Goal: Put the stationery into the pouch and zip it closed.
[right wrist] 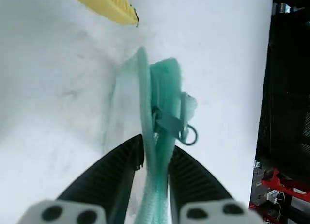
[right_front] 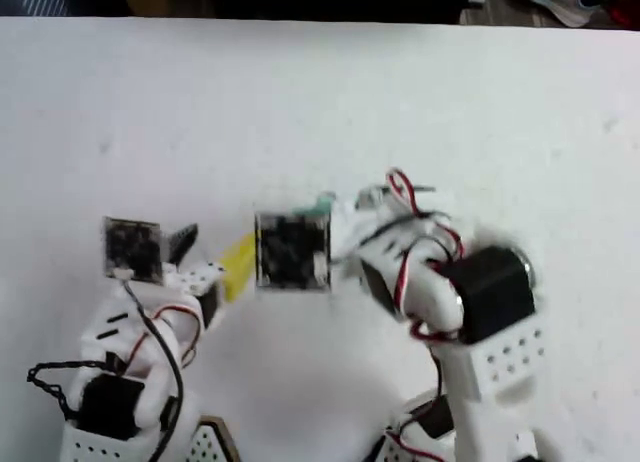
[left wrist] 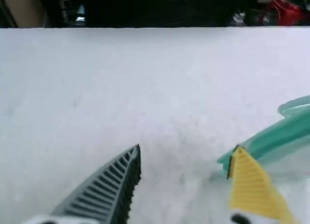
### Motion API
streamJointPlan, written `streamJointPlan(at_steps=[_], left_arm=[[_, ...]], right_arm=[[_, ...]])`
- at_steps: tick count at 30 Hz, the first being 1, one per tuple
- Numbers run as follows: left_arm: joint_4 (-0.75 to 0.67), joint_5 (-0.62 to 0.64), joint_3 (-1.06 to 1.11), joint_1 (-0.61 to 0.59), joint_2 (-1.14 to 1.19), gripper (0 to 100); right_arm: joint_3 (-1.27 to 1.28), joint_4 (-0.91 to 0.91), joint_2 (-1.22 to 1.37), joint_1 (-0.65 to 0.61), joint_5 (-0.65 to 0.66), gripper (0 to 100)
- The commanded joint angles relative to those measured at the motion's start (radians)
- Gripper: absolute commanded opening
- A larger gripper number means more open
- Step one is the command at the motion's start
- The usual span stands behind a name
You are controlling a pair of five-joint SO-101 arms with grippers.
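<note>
At table (right_front: 300,102) centre: right pincer (right wrist: 155,158) clamped on pouch (right wrist: 162,88) zip edge; left pincer (left wrist: 187,151) wide open, empty.

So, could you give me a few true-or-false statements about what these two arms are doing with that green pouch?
1. The right end effector is clamped on the edge of the teal pouch. True.
2. The left end effector grips the pouch too. False: its fingers are spread wide with bare table between them, and the pouch lies beside its yellow finger.
3. The zipper pull carries a small ring. True.
4. The table is dark wood. False: it is white.
</note>
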Motion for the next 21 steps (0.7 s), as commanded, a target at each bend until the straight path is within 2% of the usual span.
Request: streamJointPlan(at_steps=[1,8,14,21], left_arm=[[0.034,-0.06,-0.061,0.097,-0.005,31],[0.071,-0.132,-0.08,0.156,-0.007,31],[0.226,-0.173,-0.224,0.177,-0.008,31],[0.253,-0.176,-0.245,0.262,-0.045,33]], right_arm=[[0.046,0.019,-0.102,-0.004,0.06,1.8],[0.095,0.019,-0.171,-0.012,0.127,1.8],[0.097,0.018,-0.171,-0.015,0.155,1.8],[0.091,0.019,-0.191,-0.188,0.149,1.8]])
